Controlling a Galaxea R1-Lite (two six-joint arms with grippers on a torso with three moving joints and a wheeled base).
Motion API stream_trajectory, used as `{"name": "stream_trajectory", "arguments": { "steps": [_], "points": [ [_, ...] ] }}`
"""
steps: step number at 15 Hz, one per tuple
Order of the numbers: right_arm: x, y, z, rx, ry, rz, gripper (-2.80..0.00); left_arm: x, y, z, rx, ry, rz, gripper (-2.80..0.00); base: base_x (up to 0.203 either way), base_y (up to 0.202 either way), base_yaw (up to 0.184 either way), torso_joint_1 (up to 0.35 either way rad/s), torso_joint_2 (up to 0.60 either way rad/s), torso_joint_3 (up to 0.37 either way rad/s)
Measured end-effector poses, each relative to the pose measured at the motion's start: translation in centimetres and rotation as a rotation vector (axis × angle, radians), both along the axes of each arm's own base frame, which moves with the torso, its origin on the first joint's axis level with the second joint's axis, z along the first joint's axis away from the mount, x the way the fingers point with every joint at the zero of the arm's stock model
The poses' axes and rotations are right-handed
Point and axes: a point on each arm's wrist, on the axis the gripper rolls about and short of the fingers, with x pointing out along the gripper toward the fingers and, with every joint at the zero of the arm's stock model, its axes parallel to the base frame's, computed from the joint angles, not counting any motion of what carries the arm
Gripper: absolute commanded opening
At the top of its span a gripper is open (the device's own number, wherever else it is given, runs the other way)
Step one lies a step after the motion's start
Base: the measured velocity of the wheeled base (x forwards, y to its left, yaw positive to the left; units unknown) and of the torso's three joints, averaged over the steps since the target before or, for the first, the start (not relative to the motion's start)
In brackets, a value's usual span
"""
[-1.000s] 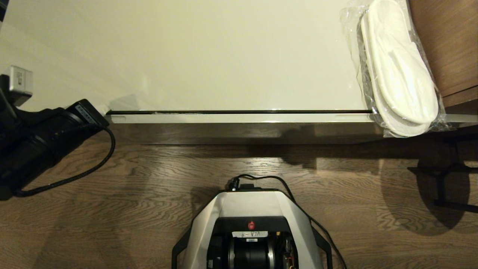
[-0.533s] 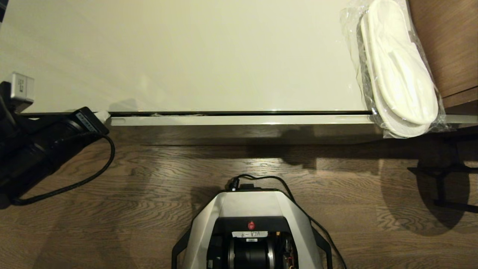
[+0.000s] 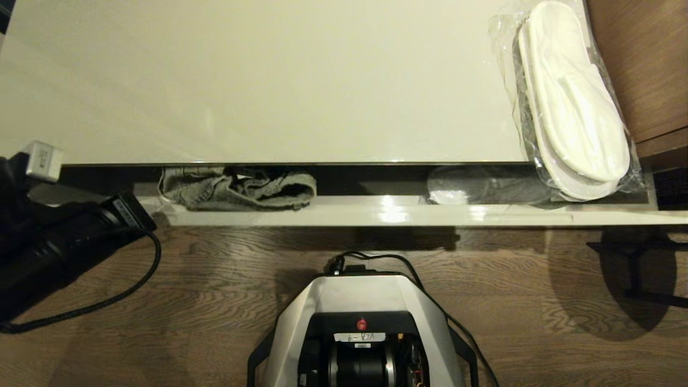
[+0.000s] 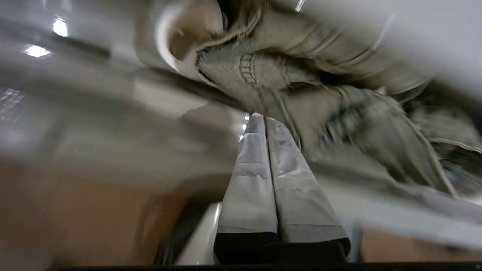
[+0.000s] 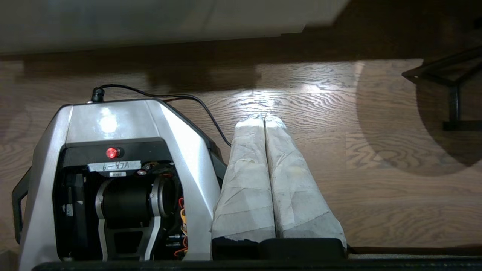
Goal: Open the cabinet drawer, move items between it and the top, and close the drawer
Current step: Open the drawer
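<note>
The cabinet drawer (image 3: 408, 215) stands partly out from under the top (image 3: 295, 80), its pale-grey front nearest me. A crumpled grey-green denim garment (image 3: 236, 188) lies inside near the drawer's left end. The wrapped white slippers (image 3: 572, 102) rest on the top at the far right, overhanging its front edge. My left gripper (image 3: 141, 208) is at the left end of the drawer front. In the left wrist view this left gripper (image 4: 263, 118) is shut, fingertips close to the denim garment (image 4: 263, 71). My right gripper (image 5: 263, 117) is shut, empty and parked over the floor.
Brown wooden furniture (image 3: 639, 64) adjoins the top at the right. A black stand (image 3: 639, 258) sits on the wood floor at the right. My own base (image 3: 365, 322) is below centre. A dim grey shape (image 3: 484, 191) shows in the drawer's right part.
The drawer has slid out toward me from a thin gap, uncovering the denim garment. My left arm has drawn back with the drawer front.
</note>
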Motion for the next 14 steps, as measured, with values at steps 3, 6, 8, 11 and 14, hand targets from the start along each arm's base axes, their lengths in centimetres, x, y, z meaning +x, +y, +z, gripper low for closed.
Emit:
{"name": "stream_trajectory", "arguments": {
  "steps": [3, 6, 8, 11, 14],
  "points": [
    [0.0, 0.0, 0.0, 0.0, 0.0, 0.0, -2.8, -1.1, 0.1, -0.7, -0.006, 0.099, -0.03, -2.8, 0.0, 0.0, 0.0, 0.0, 0.0, 0.0],
    [0.0, 0.0, 0.0, 0.0, 0.0, 0.0, -2.8, -3.4, 0.2, 1.0, -0.079, 0.126, -0.085, -2.8, 0.0, 0.0, 0.0, 0.0, 0.0, 0.0],
    [0.0, 0.0, 0.0, 0.0, 0.0, 0.001, -2.8, -5.4, 0.3, 2.9, -0.161, 0.14, -0.125, -2.8, 0.0, 0.0, 0.0, 0.0, 0.0, 0.0],
    [0.0, 0.0, 0.0, 0.0, 0.0, 0.0, -2.8, -7.5, 0.5, 4.7, -0.218, 0.114, -0.139, -2.8, 0.0, 0.0, 0.0, 0.0, 0.0, 0.0],
    [0.0, 0.0, 0.0, 0.0, 0.0, 0.0, -2.8, -9.1, 0.7, 6.1, -0.244, 0.051, -0.15, -2.8, 0.0, 0.0, 0.0, 0.0, 0.0, 0.0]
  ]
}}
